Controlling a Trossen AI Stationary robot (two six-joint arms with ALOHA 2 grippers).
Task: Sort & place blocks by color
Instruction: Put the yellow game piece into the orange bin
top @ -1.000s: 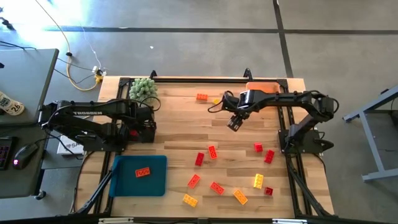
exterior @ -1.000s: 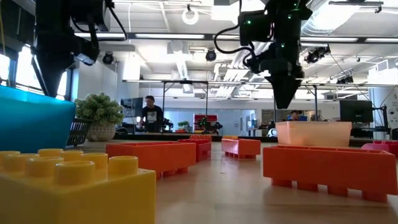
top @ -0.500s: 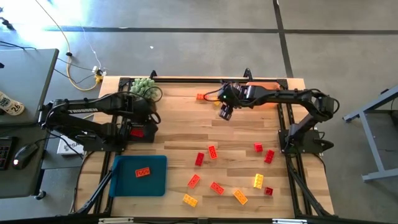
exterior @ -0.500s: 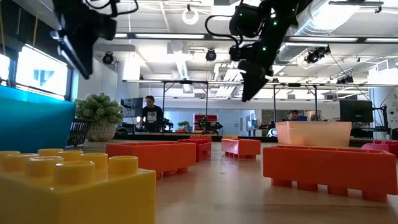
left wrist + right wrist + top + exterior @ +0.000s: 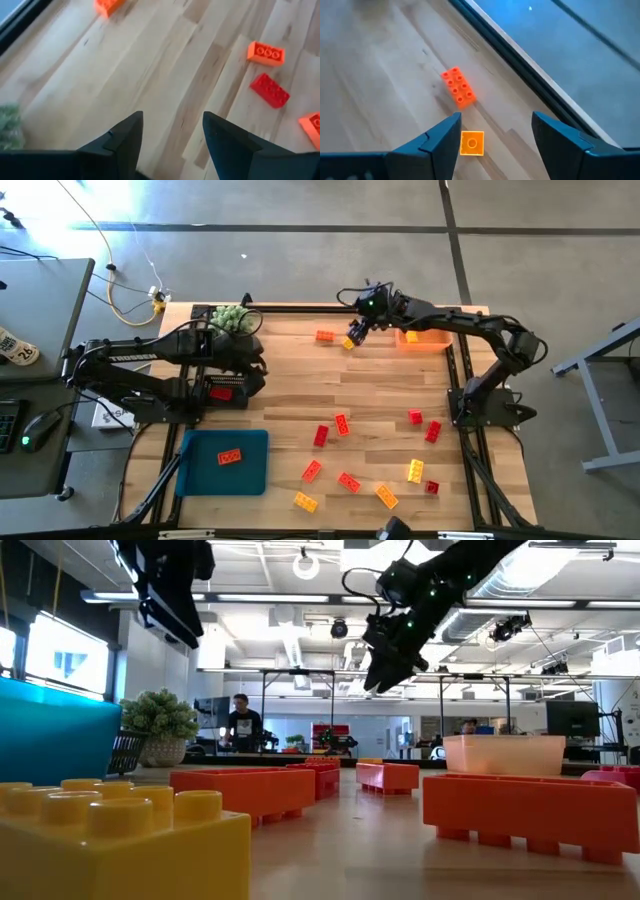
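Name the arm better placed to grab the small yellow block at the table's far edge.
Right. The right gripper hovers open just above the yellow block, with the orange block just beyond. The left gripper, also open, is farther away.

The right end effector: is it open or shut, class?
Open. The right end effector shows a clear gap between its two dark fingers, with a small yellow block lying on the table beyond, ungripped.

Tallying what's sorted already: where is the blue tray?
In the high view the blue tray lies at the table's near left corner, in front of the left arm, holding one orange block.
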